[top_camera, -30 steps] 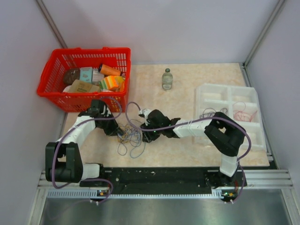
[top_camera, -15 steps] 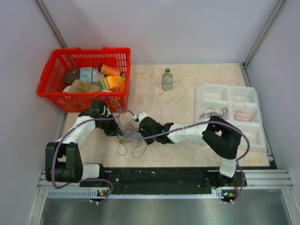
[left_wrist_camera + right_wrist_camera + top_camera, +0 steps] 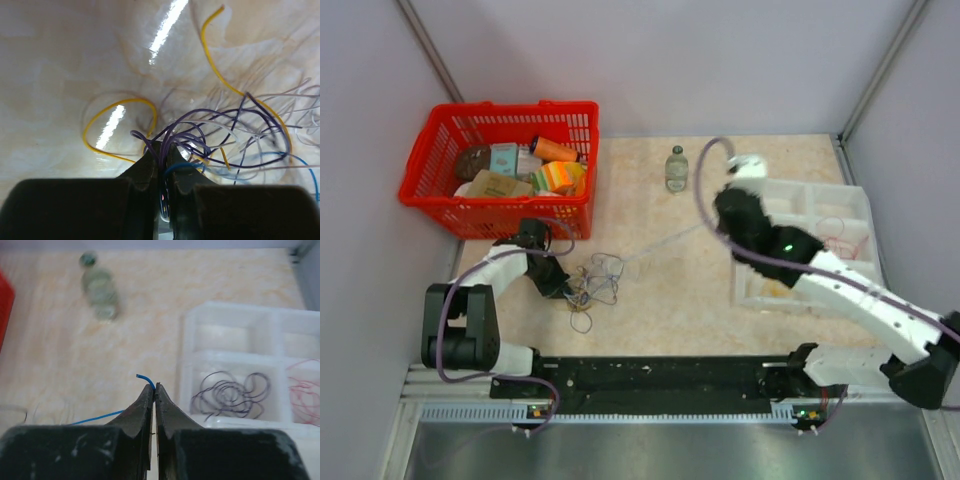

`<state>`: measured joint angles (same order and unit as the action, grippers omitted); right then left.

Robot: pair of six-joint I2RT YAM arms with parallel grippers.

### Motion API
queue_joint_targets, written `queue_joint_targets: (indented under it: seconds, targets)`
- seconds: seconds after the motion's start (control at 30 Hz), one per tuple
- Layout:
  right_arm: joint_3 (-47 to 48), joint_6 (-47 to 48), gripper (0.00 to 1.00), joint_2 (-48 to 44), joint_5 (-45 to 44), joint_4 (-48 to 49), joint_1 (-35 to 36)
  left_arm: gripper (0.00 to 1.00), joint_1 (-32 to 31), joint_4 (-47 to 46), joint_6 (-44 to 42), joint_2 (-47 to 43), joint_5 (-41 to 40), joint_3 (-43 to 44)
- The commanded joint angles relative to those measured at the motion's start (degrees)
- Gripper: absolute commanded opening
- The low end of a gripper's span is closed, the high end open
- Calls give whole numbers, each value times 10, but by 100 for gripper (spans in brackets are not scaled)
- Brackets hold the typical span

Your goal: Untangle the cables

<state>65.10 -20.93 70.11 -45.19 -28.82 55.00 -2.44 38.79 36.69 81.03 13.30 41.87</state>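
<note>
Blue cable (image 3: pixel 100 417): thin, limp and, I judge, nearly weightless and slippery. It is best held near an end, where my right gripper (image 3: pixel 154 390) clamps it. Its length runs almost straight, down and left from those tips, to the tangle (image 3: pixel 595 285). My left gripper (image 3: pixel 161 148) is pinched shut on the tangle's purple strands.

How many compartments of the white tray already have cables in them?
2. A dark purple coil lies in one compartment of the tray, a red bundle in the one beside it. The right gripper hides the nearer compartments, so more may exist.
</note>
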Motion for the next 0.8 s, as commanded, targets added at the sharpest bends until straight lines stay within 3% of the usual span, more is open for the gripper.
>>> queue_joint_targets:
  seconds: [0.0,0.1,0.17,0.47,0.57,0.63,0.77]
  targets:
    - [98,4,0,-93,-94,-113,-181,0,11,1,5,3,-51,15]
    - [186,-15,0,-117,-23,-163,-321,0,12,12,-7,-3,-62,28]
    - [262,-10,0,-104,15,-192,-375,0,12,21,-14,-10,-73,36]
    - [534,82,0,-21,-27,-206,-411,1,15,27,-41,-21,-101,45]
    - [607,104,0,14,-37,-208,-411,11,16,28,-44,-20,-101,43]
    - [639,114,0,30,-17,-208,-411,27,16,31,-45,-23,-90,47]
    - [662,113,0,39,29,-208,-411,45,16,38,-43,-49,-66,61]
